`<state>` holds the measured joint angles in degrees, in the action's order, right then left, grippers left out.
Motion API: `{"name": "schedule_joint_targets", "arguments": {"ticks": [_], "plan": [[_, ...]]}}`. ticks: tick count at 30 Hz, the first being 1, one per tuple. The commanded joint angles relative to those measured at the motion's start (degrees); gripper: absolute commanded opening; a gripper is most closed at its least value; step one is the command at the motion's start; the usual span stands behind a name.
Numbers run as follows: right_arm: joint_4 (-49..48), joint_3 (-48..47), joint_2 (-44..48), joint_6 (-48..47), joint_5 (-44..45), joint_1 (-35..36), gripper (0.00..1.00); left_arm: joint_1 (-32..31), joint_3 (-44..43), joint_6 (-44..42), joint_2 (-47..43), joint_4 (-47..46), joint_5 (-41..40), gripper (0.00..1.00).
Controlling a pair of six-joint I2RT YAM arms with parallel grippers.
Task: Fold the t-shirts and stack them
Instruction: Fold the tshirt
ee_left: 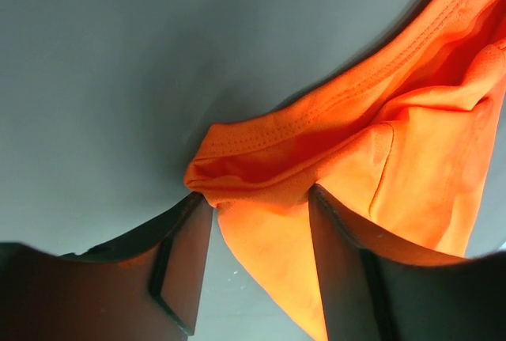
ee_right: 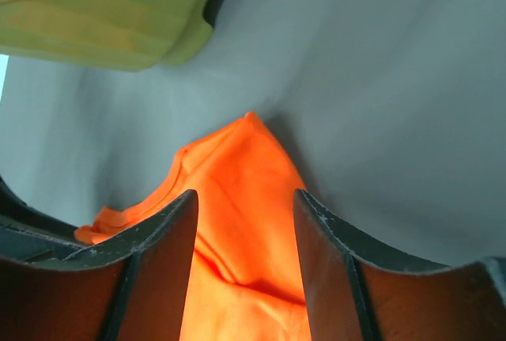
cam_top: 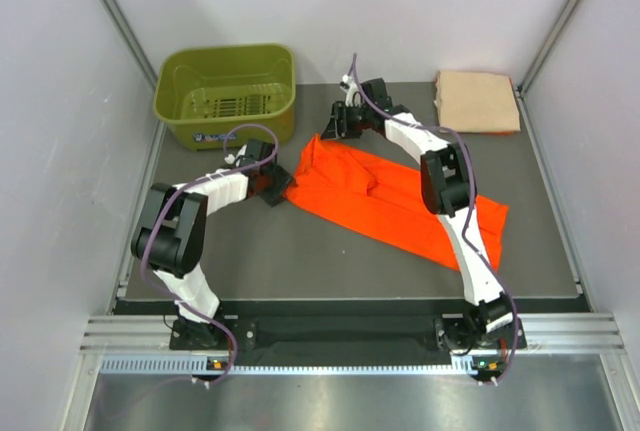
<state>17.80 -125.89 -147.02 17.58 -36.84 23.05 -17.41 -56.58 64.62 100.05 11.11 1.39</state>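
Slippage is the chief risk. The left gripper [ee_left: 259,196] straddles a bunched hem corner of the orange shirt [cam_top: 390,196] with jaws apart, and closing on one layer only would drag the fold askew. The right gripper [ee_right: 245,195], jaws likewise apart over the shirt's far corner, seems not yet pinching, though the view is tight. That corner lies near the green basket [cam_top: 225,91] — a lift could snag there. The table [cam_top: 300,261] offers room near and left; the peach shirt [cam_top: 478,101] sits folded far right, well apart.
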Motion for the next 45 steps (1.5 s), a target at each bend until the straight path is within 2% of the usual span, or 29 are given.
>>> {"name": "schedule_joint_targets", "arguments": {"ticks": [1,3,11,15,17,18,21,23,25,27,32,37,41,45], "plan": [[-3.21,-3.31,-1.86,0.78,-0.95,0.86,0.51,-0.17,-0.64,-1.60,1.90,-0.74,-3.06,0.54],[-3.47,-3.58,-2.65,1.22,-1.30,1.21,0.50,-0.17,-0.38,-1.78,1.90,-1.00,-3.23,0.49],[-3.30,-5.25,-5.03,1.75,-0.78,2.09,0.49,-0.26,2.34,-2.65,1.11,-3.03,-3.76,0.46],[-3.48,-5.34,-5.82,2.63,-0.87,2.70,0.38,-0.78,3.05,-4.32,0.32,-3.82,-5.07,0.42],[-3.48,-5.34,-6.00,2.98,-0.78,2.70,0.36,-1.57,3.05,-5.11,0.15,-4.08,-5.87,0.40],[-3.56,-5.34,-6.17,3.16,-0.43,2.88,0.30,-2.10,2.88,-5.99,0.06,-4.17,-6.74,0.39],[-3.39,-5.25,-6.09,3.69,1.06,2.79,0.22,-2.89,2.18,-7.75,-0.03,-4.17,-7.98,0.33],[-3.65,-4.29,-5.12,4.21,3.35,2.62,0.12,-3.59,1.21,-8.89,0.23,-3.65,-9.12,0.29],[-5.74,-1.58,-3.29,5.09,5.19,2.00,0.05,-4.38,-1.16,-11.09,0.67,-1.63,-10.69,0.24],[-7.42,0.37,-1.96,7.02,6.34,0.87,0.02,-5.26,-4.66,-13.97,1.37,1.00,-12.54,0.20],[-8.66,2.75,0.68,8.70,8.54,-1.86,0.00,-7.99,-11.35,-19.26,3.74,3.30,-18.78,0.14],[-7.78,3.27,1.56,8.78,9.24,-5.11,0.00,-9.75,-20.84,-25.15,8.83,3.83,-20.29,0.08],[-7.78,4.42,2.35,8.35,10.73,-7.83,0.00,-10.28,-32.41,-30.07,17.60,5.58,-20.46,0.02],[-7.08,4.68,2.70,8.34,13.02,-10.56,0.00,-10.28,-43.16,-35.77,25.97,6.28,-19.32,0.01]]}}
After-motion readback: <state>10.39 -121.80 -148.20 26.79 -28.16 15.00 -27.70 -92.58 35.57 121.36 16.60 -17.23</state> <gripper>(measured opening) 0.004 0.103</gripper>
